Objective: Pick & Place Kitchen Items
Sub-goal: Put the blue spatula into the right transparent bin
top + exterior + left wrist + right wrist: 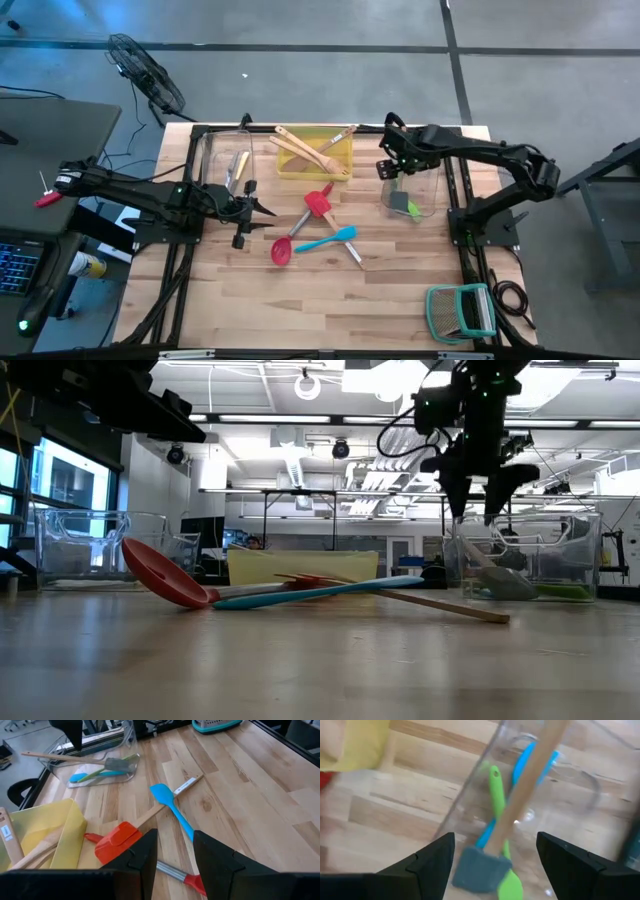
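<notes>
Wooden table [400, 290] is carrying everything. Yellow tray [314, 163] at the far edge is holding wooden utensils [312, 150]. Right clear bin [412, 195] is holding a grey-headed wooden spatula [482, 870] w/ green spatula [496, 795] & blue one. Right gripper [392, 170] is hovering above that bin, fingers spread, nothing held. Left gripper [262, 210] is waiting near table's left-centre, fingers partly apart, empty. Mid-table: red ladle [281, 250], red spatula [318, 203], blue spatula [330, 239] are lying crossed, touching.
</notes>
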Tool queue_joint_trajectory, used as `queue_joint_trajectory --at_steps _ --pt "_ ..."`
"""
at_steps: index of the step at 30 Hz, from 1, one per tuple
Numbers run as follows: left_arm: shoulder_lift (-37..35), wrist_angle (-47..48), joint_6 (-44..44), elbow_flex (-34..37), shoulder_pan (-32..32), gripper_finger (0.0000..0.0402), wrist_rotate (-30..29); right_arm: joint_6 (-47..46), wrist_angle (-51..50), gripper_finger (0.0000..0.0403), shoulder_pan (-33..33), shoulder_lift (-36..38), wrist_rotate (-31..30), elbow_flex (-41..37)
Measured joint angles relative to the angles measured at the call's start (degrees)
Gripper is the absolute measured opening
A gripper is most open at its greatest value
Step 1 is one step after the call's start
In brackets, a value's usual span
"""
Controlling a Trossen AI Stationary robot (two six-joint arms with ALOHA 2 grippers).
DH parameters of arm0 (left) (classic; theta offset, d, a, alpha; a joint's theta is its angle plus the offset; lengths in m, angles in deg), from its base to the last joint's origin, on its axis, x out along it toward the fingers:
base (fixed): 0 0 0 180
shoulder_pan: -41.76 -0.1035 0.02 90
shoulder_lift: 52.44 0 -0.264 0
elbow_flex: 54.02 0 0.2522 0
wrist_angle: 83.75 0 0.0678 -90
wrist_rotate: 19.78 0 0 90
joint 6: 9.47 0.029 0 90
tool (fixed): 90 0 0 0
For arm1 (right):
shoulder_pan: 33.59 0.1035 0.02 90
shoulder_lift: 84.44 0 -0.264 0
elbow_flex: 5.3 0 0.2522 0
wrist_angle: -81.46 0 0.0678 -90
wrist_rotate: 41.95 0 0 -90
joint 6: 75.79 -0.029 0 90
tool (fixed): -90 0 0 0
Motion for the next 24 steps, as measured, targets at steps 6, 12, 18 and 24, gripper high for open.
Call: queue_joint_trajectory --at_steps 6,12,18,24 --pt "0.0 0.2 0.8 0.0 0.0 0.0122 -1.3 0.9 -7.6 0.0271 1.6 0.0 2.0 6.3" --pt "0.0 0.7 2.4 0.0 0.0 0.0122 -9.1 7.3 0.2 0.0271 6.8 0.0 19.4 8.9" --pt "0.0 0.6 1.1 0.0 0.0 0.0122 -7.6 16.7 24.1 0.0272 15.3 0.0 36.3 8.9" --pt "0.0 -2.3 -1.5 0.0 0.0 0.0122 -7.7 31.3 38.3 0.0270 26.1 0.0 34.7 8.9"
